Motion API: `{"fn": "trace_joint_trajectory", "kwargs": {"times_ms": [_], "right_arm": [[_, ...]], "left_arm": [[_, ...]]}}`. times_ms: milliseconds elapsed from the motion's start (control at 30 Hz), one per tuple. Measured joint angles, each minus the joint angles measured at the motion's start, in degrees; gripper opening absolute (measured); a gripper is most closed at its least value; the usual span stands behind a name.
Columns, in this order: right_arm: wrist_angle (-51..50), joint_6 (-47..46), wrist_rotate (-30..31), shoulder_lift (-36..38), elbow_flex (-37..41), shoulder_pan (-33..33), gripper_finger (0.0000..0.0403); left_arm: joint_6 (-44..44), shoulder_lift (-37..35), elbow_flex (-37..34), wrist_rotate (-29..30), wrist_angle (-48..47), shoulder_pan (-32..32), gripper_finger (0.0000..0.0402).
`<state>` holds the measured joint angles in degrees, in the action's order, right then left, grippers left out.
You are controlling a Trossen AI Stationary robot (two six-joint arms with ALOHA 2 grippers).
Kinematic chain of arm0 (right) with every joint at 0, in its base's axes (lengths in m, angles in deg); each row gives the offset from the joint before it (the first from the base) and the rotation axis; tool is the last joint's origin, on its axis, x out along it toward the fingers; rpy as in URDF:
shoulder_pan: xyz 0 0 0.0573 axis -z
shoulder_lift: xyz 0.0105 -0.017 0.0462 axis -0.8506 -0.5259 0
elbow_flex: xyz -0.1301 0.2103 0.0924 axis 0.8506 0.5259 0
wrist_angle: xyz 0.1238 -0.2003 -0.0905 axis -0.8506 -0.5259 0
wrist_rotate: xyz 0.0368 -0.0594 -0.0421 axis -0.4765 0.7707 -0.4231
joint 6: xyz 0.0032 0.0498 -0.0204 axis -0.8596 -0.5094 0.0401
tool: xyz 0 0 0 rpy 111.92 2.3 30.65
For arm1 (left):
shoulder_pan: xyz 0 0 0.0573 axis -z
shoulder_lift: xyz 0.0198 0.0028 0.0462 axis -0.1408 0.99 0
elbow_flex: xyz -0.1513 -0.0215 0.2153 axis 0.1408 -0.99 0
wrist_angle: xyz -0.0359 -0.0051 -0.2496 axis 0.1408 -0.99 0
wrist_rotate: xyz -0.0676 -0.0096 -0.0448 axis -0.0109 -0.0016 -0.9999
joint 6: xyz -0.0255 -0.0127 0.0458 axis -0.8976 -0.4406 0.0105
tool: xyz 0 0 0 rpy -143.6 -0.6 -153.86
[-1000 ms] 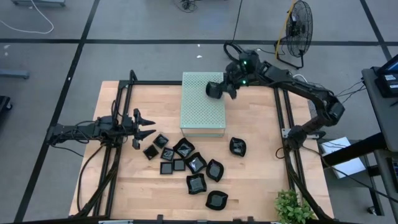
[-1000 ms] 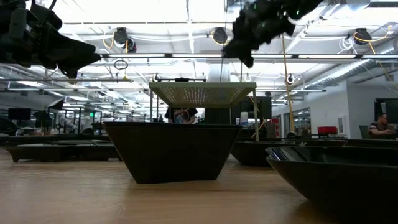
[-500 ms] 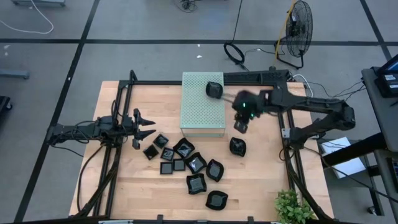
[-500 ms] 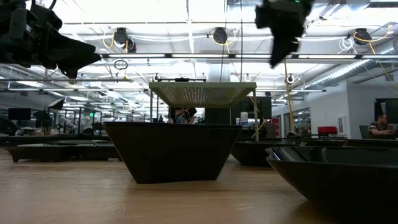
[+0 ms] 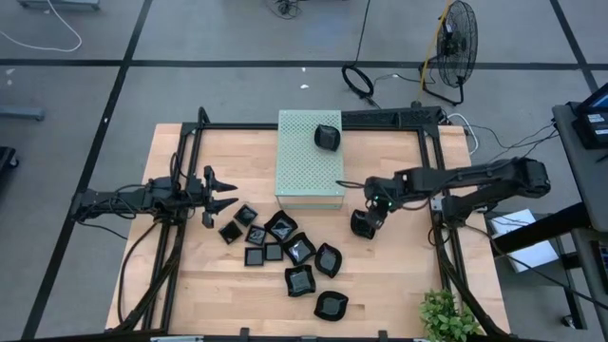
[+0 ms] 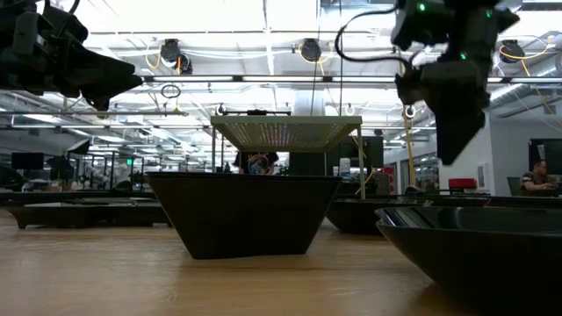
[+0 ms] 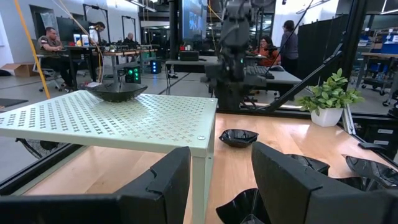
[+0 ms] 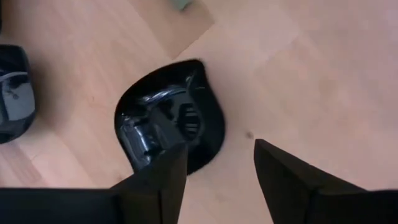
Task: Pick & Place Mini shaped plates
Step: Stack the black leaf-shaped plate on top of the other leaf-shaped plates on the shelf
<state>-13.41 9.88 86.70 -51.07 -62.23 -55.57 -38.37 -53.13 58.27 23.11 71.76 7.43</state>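
Since the earlier frames the right arm has swung away from above the green box (image 5: pixel 310 159), leaving one plate (image 5: pixel 327 137) on the box's top near its far right corner, and has come down toward the desk (image 5: pixel 399 275) on the box's right side. The right tool (image 5: pixel 373 215) now hangs over a lone plate (image 5: pixel 362 225) lying on the desk just off the box's near right corner. In the right wrist view its two fingers (image 8: pixel 283 177) are spread apart with nothing between them, and that rounded plate (image 8: pixel 169 130) lies on the wood just beyond their tips; whether a fingertip touches it cannot be told.

The left arm has not moved. It waits near the desk's left edge, its left tool (image 5: pixel 217 188) released and empty, pointing toward the box.

The remaining plates (image 5: pixel 285 249) lie scattered on the desk in front of the box, toward the near edge: a loose cluster of square and rounded dishes, some touching, with one more plate (image 5: pixel 332 305) apart closest to the near edge. In the left wrist view the plate on the box (image 7: pixel 116 91) sits upright on the perforated top. A small potted plant (image 5: pixel 445 318) stands at the desk's near right corner.
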Motion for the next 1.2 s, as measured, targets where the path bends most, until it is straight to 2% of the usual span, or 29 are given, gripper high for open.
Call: {"fn": "trace_joint_trajectory", "kwargs": {"times_ms": [233,533,1200], "right_arm": [[12.8,-1.8,-5.2,0.0,9.1,0.0,0.0175],[22.3,-4.2,-5.4,0.0,15.8,0.0,0.0175],[25.3,-4.3,-5.1,0.0,18.0,0.0,0.0169]], "left_arm": [[0.0,0.0,0.0,0.0,0.0,0.0,0.0175],[0.0,0.0,0.0,0.0,0.0,0.0,0.0175],[0.0,0.0,0.0,0.0,0.0,0.0,0.0175]]}}
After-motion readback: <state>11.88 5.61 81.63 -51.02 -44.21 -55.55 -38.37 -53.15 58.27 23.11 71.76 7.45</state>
